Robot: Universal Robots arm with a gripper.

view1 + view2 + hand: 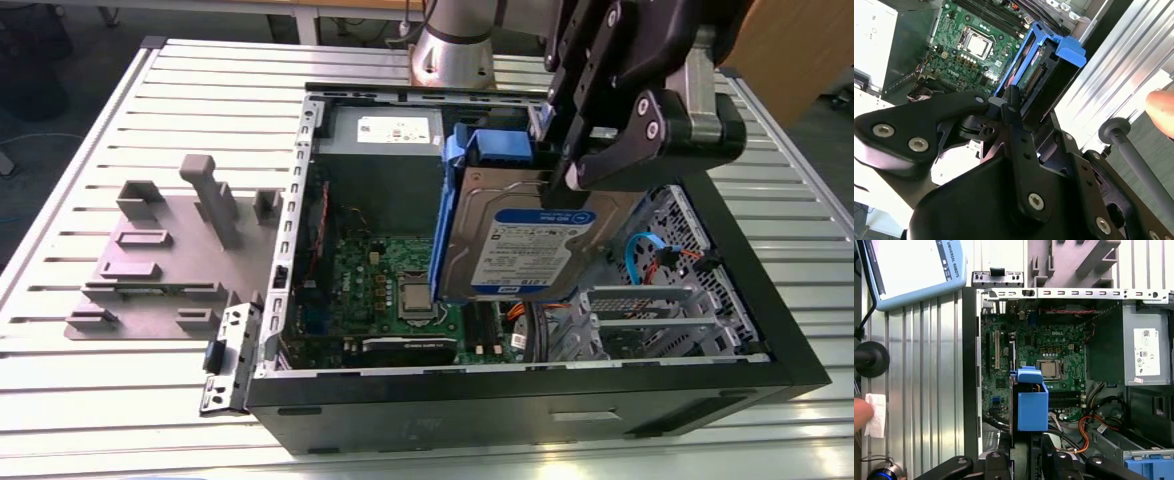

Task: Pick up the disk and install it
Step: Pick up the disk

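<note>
- The tool (567, 160) is clenched on the disk (527, 240), which hangs below it.
- Beneath the tool lies the computer case (534, 400); lower squarely, clear of cables (1080, 429).

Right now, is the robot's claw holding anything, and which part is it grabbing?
Yes, the gripper is shut on the disk, pinching its upper end; the disk hangs upright above the open computer case.

Disk (531, 245) hangs above case (467, 412) (stand (158, 262) beside it).
</note>
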